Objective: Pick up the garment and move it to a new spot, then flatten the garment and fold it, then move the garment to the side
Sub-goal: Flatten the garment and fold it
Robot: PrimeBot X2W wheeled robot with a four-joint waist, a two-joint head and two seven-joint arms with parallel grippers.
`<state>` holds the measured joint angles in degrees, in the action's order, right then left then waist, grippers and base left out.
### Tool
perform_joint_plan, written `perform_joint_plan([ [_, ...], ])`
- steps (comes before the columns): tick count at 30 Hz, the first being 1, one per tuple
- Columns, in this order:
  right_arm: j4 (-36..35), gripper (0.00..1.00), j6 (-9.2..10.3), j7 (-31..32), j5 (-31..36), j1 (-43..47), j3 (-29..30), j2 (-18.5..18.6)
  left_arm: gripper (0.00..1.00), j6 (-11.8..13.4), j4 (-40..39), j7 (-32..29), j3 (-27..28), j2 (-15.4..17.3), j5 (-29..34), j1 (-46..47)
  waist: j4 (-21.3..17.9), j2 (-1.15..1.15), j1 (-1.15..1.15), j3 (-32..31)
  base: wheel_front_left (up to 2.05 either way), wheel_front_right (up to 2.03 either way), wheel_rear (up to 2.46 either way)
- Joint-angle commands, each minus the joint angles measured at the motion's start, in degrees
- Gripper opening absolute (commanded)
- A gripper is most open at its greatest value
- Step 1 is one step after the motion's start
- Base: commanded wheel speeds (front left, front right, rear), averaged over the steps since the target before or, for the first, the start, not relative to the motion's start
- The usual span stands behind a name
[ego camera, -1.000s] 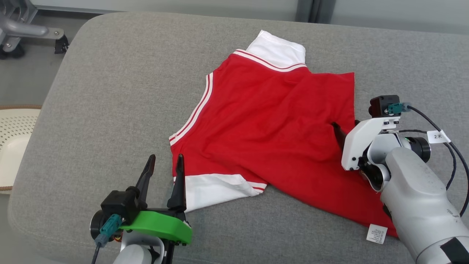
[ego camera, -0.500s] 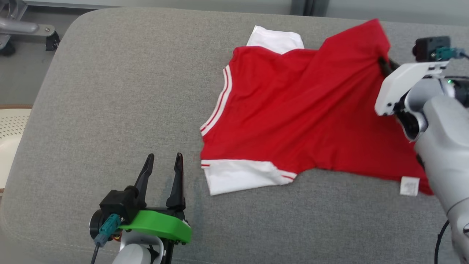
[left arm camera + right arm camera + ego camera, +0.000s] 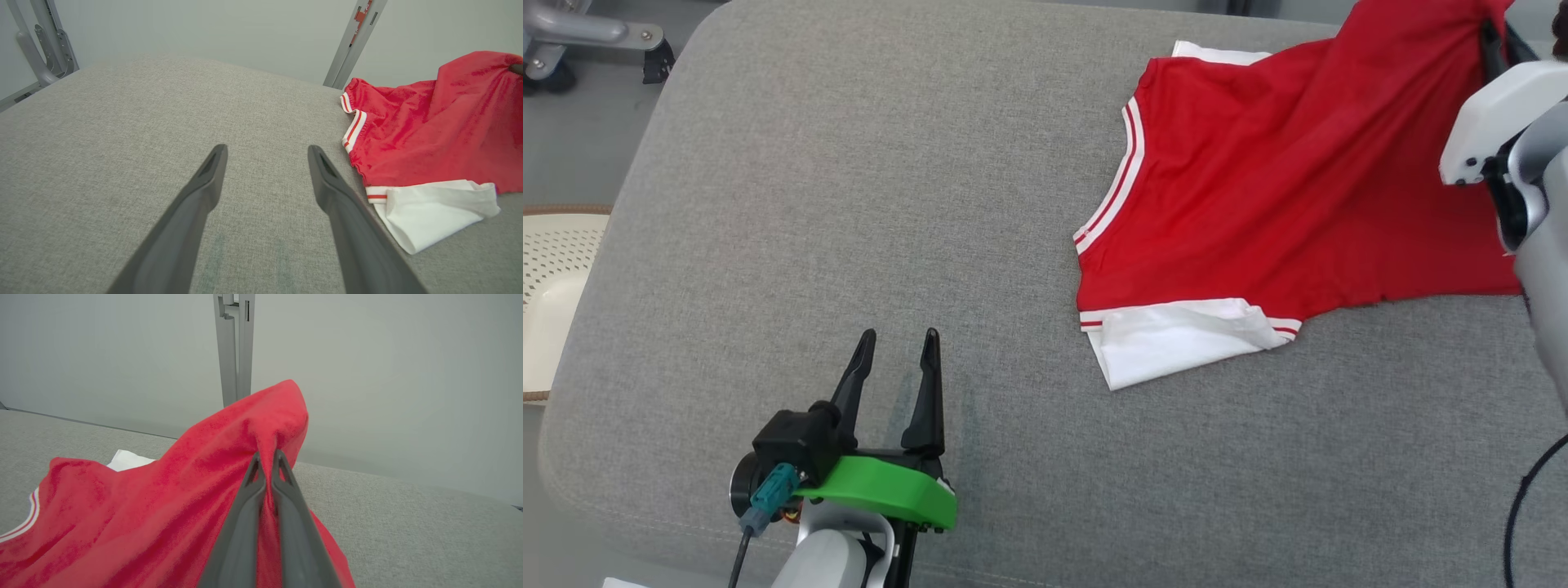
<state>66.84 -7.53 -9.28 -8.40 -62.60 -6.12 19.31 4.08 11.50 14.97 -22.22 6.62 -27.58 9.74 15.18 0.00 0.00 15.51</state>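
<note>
"Red fabric in your right gripper?"

"Yes. My right gripper [image 3: 267, 457] is pinched closed on a fold of the red garment [image 3: 163, 514]. That fold stands lifted into a peak above the grey cushion [image 3: 408, 522]."

"And the rest of it?"

"It drapes down from the peak and lies on the cushion, at the far right of my head view. One white sleeve [image 3: 1176, 339] lies flat at its near edge. A white-and-red striped trim [image 3: 1115, 192] runs along its left side."

"What about your left?"

"My left gripper [image 3: 900, 332] hovers low over bare cushion near me. Its fingers are spread apart, holding nothing, and it is well apart from the garment."
</note>
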Motion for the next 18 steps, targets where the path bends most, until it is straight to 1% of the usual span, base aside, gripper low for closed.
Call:
perform_joint_plan([
  [1, 1.6, 0.00, 0.09, -0.4, 0.6, 0.2, 1.0, -1.4, 1.00, -0.1, 0.0, 0.2, 0.4, -0.1, 0.7, 0.9, 0.0, 0.00, 0.00, 0.2, 0.00, 0.00, 0.00],
  [2, 2.4, 0.13, 0.09, -0.8, 1.2, 0.4, 1.7, -1.8, 1.00, -0.1, 0.1, 0.2, 0.5, -0.1, 0.8, 0.9, -0.1, 0.00, 0.00, 0.2, 0.00, 0.00, 0.00],
  [3, 2.9, 0.37, 0.11, -1.1, 1.8, 0.7, 2.2, -1.9, 1.00, -0.2, 0.1, 0.2, 0.5, -0.2, 0.8, 0.9, -0.2, 0.00, 0.00, 0.2, 0.00, 0.00, 0.00],
  [4, 3.4, 1.00, 0.11, -1.5, 2.4, 1.0, 2.7, -2.3, 1.00, -0.3, 0.1, 0.2, 0.5, -0.3, 0.9, 0.9, -0.5, 0.00, 0.00, 0.2, 0.00, 0.00, 0.00],
  [10, 4.1, 1.00, 0.10, -3.9, 4.4, 1.5, 4.1, -4.7, 1.00, -0.4, 0.0, 0.2, 1.1, -0.1, 1.4, 0.8, -2.7, 0.00, 0.00, 0.0, 0.00, 0.00, 0.00],
  [15, 1.8, 1.00, 0.10, -5.5, 4.5, 4.2, 2.8, -6.0, 1.00, -0.2, 0.0, 0.2, 1.6, 0.2, 1.5, 0.1, -5.0, 0.00, 0.00, -1.3, 0.00, 0.00, 0.00],
  [18, -0.8, 1.00, 0.10, -5.9, 3.3, 7.8, 2.2, -6.0, 1.00, 0.0, -0.1, 0.2, 1.8, 0.4, 1.5, -0.6, -6.4, 0.00, 0.00, -2.2, 0.00, 0.00, 0.00],
])
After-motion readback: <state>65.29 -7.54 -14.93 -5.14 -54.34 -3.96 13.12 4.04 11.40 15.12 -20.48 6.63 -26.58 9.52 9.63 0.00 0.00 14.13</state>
